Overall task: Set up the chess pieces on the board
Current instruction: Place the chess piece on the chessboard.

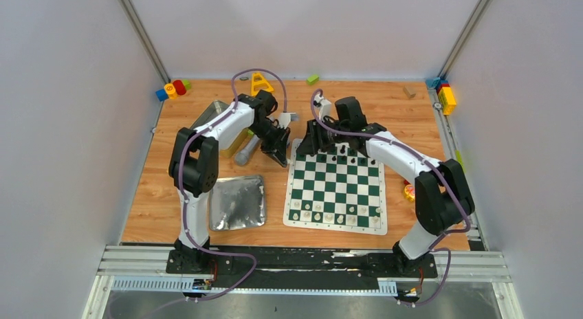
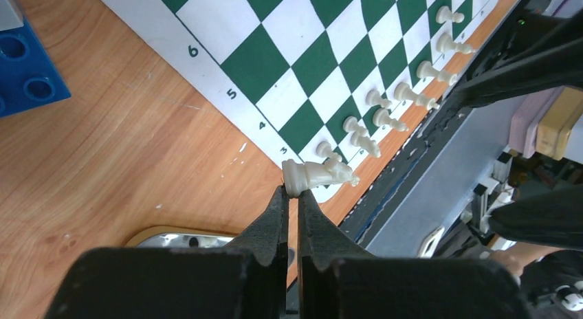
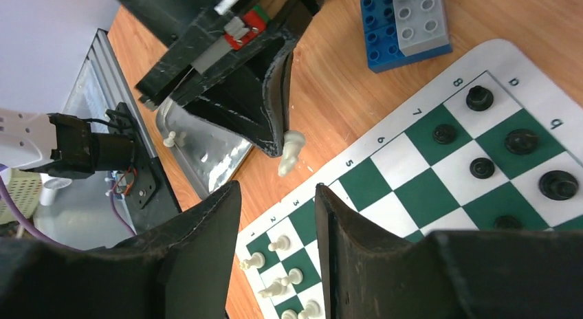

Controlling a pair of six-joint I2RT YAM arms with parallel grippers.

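Jaws of left gripper (image 2: 289, 193) clamped on white knight (image 2: 320, 174) at its base, piece sideways just beside board (image 2: 256, 61) edge, likely bound for white's back rank; right gripper (image 3: 275, 190) jaws apart, empty.

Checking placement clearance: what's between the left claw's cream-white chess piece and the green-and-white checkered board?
Only bare wooden tabletop, per the right wrist view: the left claw holds the cream-white chess piece just off the green-and-white checkered board.

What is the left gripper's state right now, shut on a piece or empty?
Shut on a white chess piece: the left gripper pinches its base between its fingertips, and the right wrist view shows the same.
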